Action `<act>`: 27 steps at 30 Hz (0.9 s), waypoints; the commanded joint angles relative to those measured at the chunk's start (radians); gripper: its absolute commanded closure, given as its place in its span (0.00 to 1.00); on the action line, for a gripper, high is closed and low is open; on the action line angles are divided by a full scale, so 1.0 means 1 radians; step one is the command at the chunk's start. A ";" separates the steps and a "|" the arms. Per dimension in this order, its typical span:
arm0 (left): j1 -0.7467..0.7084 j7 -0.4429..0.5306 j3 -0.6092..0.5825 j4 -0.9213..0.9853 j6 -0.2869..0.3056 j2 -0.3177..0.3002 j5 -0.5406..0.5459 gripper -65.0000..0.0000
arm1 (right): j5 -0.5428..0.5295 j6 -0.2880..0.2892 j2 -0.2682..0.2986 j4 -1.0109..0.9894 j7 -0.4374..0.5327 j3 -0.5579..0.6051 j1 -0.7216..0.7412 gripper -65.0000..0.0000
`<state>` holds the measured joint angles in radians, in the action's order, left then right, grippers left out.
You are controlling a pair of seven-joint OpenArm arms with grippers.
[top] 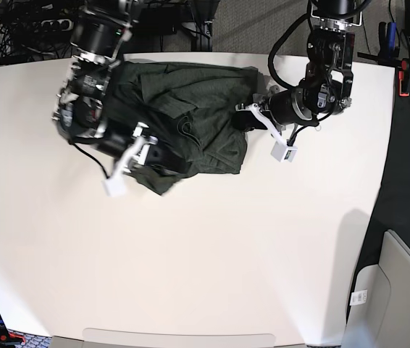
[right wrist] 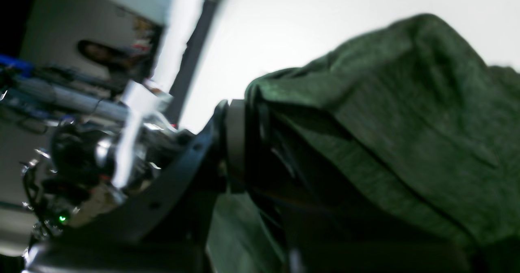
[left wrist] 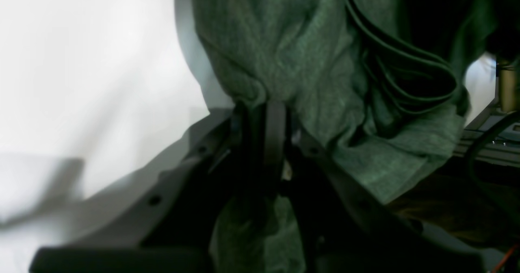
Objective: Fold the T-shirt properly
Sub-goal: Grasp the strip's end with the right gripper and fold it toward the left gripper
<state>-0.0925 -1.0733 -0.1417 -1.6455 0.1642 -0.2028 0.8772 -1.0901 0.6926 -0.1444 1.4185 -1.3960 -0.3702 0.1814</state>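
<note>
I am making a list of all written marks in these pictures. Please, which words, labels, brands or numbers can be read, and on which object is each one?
No text can be read in any view.
White tag on the grey object at the lower right edge of the base view: dark marks, too small to read.
T-shirt: plain, no print shows.
Left pincer and right pincer: no readable marking shows.

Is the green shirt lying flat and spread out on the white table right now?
No, the T-shirt is bunched in a crumpled heap near the table's far edge.
</note>
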 commanded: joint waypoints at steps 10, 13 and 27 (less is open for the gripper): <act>0.010 0.017 0.007 -0.017 0.005 -0.007 0.020 0.97 | 0.015 0.006 -0.013 0.014 0.008 0.162 0.036 0.99; 0.010 0.018 0.009 -0.015 0.004 -0.024 0.018 0.97 | 0.015 0.006 -0.013 0.014 0.008 0.201 0.033 0.99; -0.008 0.017 0.003 -0.015 0.004 -0.019 0.018 0.97 | 0.020 0.006 -0.013 -0.038 0.010 0.282 0.105 0.99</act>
<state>-0.1036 -1.0645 -0.1375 -1.6451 0.1642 -0.2184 0.8753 -1.0435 0.6926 -0.1505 1.3640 -1.3945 -0.0948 0.2649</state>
